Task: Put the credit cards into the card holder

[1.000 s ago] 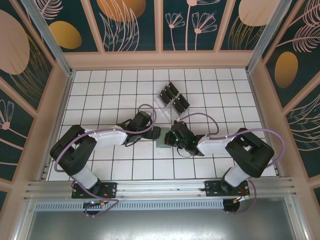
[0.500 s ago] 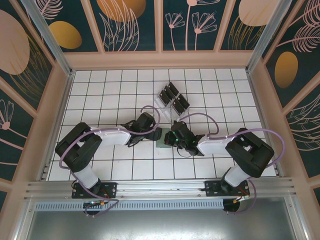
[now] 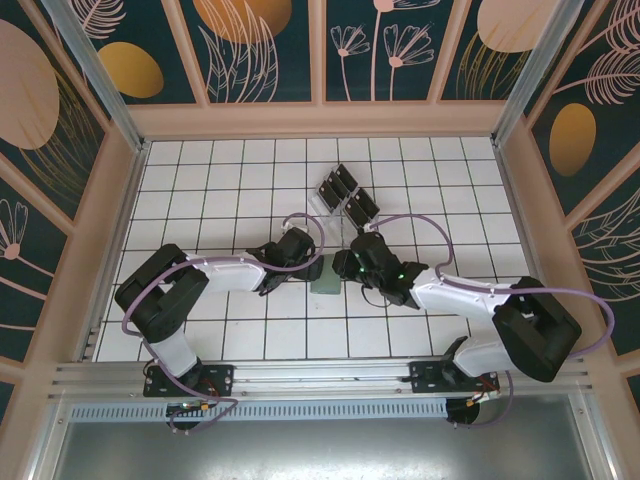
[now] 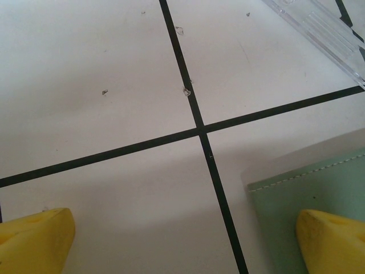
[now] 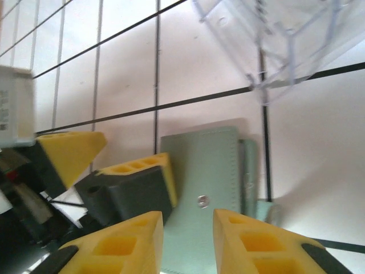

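**Right wrist view picks out a snap stud; top external gives a plain patch**

The flat grey-green stitched card holder (image 5: 208, 171) lies on the white tiled counter (image 5: 125, 74), just on the near side of the clear plastic rack (image 5: 285, 40). Its longer side runs up the picture and its stud (image 5: 201, 200) faces up. The left end effector (image 4: 182, 242) and the right end effector (image 5: 188, 242) both have their fingers apart. One left finger (image 5: 145, 168) overlaps the holder's edge.

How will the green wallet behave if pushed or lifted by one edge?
The wallet lies flat on smooth tile, so it likely slides rather than tips. Its stitched, layered look suggests soft material: probably light, and it may flex or flop open when lifted.
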